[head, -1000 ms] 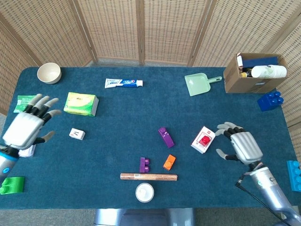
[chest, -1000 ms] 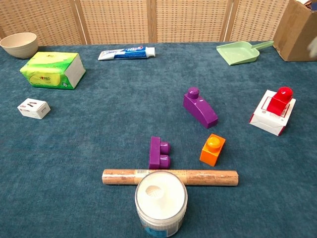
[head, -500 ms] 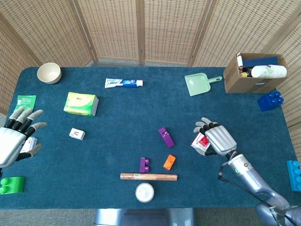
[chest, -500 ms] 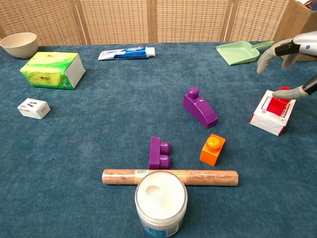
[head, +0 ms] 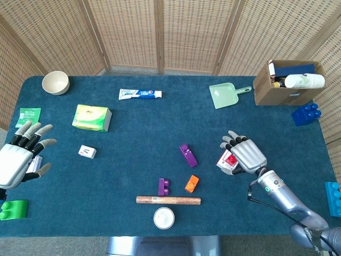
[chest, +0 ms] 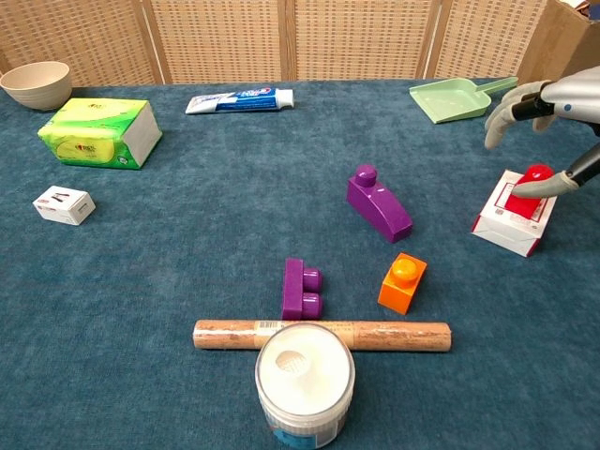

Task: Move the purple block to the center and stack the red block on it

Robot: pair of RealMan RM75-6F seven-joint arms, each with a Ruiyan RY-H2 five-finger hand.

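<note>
Table [head: 133, 138]: blue cloth top, carrying everything below.
Cardboard box [head: 266, 88]: far right corner of the table, open; a stack of paper cups [head: 305, 81] lies on its side inside, with a dark blue item behind it.
Right hand [head: 246, 155]: near the right edge, hovering over the red block with fingers spread and curled downward; in the chest view a fingertip [chest: 525, 187] is at the block's top, but I cannot tell whether it touches. Nothing looks gripped.
Left hand [head: 16, 162]: at the left edge of the table, fingers fanned apart, holding nothing.
Tissue pack [head: 91, 117]: yellow-green, toward the far left part of the table.
Dustpan [head: 225, 95]: pale green, near the far edge, left of the box; nothing in it.
Bowl [head: 55, 82]: beige, far left corner; what is in it cannot be seen.
Roll [head: 168, 200]: brown, lying parallel to the near edge.
Jar [head: 164, 217]: white lid, just nearside of the roll, at the near edge.
White carton [chest: 514, 220]: under the red block, right side of the table.
Purple block [head: 188, 155]: about mid-table, well left of the right hand, lying with its long axis slanting from far-left to near-right; its stud sits at the far end.
Red block [chest: 531, 187]: upright on the white carton, directly beneath the right hand.
</note>
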